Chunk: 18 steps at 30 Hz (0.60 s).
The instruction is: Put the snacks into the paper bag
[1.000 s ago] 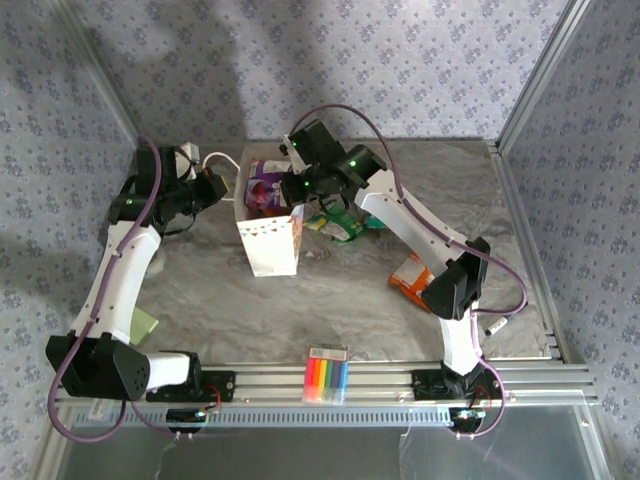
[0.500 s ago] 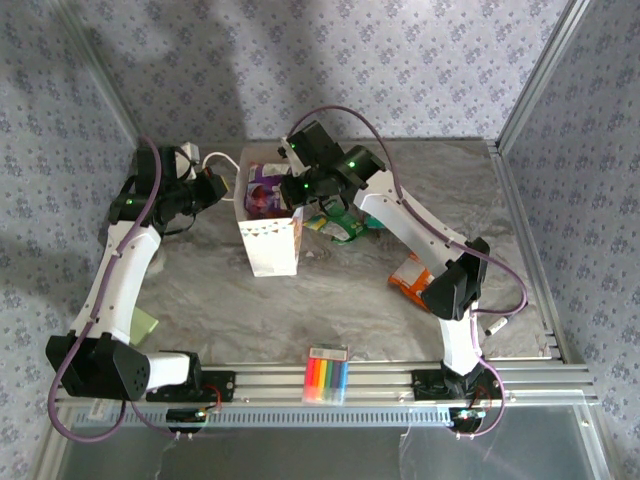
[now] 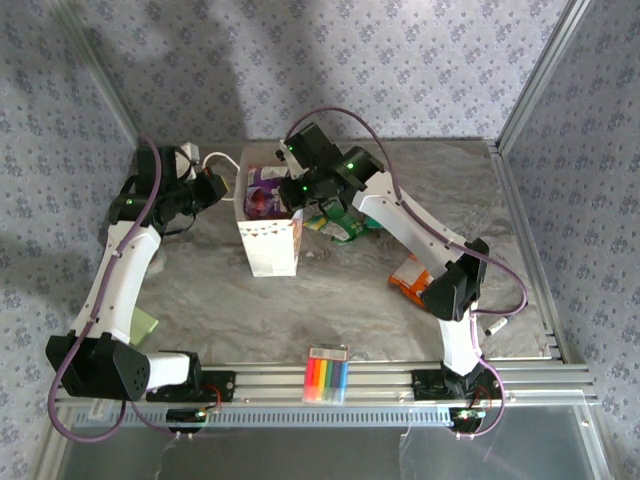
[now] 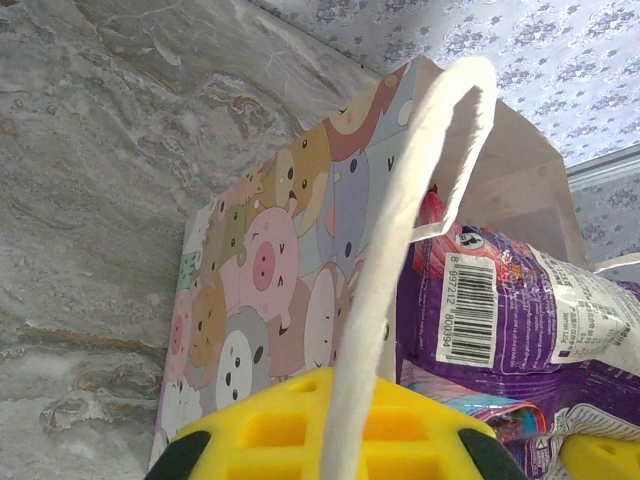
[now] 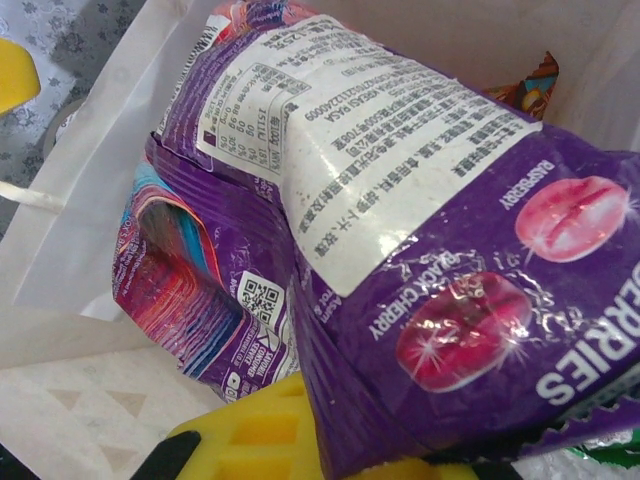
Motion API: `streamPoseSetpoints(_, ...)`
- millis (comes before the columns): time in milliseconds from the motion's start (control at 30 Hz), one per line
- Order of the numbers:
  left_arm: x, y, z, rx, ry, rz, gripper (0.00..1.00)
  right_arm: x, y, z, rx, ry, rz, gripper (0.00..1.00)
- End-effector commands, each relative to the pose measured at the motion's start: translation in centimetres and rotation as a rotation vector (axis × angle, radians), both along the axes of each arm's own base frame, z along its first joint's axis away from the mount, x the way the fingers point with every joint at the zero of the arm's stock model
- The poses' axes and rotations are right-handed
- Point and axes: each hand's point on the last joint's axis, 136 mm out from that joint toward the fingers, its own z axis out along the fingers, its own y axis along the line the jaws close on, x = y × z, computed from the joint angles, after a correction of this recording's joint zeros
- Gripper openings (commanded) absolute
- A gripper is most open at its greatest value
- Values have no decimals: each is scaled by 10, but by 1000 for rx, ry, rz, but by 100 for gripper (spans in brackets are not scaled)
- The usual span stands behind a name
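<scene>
Noted bag (image 3: 270,248) upright on table (image 3: 200,285), mouth open. Found purple packet (image 3: 262,191) standing in that mouth, top end above the rim, lower end hidden inside.

Found right gripper (image 3: 300,188) over bag's right rim, jaws all but closed, clamped on purple packet's edge. In right wrist view, saw one yellow finger (image 5: 250,432) pressed under the foil, the other covered by it. Behind purple packet, deep in bag, glimpsed corner of a second packet (image 5: 528,88), rest buried.

Found left gripper (image 3: 222,187) at bag's left rim, jaws fully closed. Saw handle (image 4: 395,250) crossing its yellow pad, apparently pinched there, with actual contact cut off at the picture's bottom edge. Read cartoon print (image 4: 265,290) on bag's side without difficulty.

Just right of bag, noted green packet (image 3: 346,228) lying flat, partly under right arm (image 3: 410,225). Farther right of bag, noted orange packet (image 3: 408,276), half masked by same arm's elbow. Well in front of bag, noted markers (image 3: 328,374) on metal rail (image 3: 400,376).

Surface: grey marbled slab. Room: walls (image 3: 400,60) behind and beside bag papered in pale floral print.
</scene>
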Motion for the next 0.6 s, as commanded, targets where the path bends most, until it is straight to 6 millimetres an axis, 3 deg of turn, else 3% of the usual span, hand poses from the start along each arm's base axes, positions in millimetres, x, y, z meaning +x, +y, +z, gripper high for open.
streamPoseSetpoints(0, -2, 1, 1, -6, 2, -4, 3, -14, -5, 10, -15, 11, 23, 8)
streamPoseSetpoints(567, 1, -1, 0, -17, 9, -7, 3, -24, 3, -8, -81, 91, 104, 12)
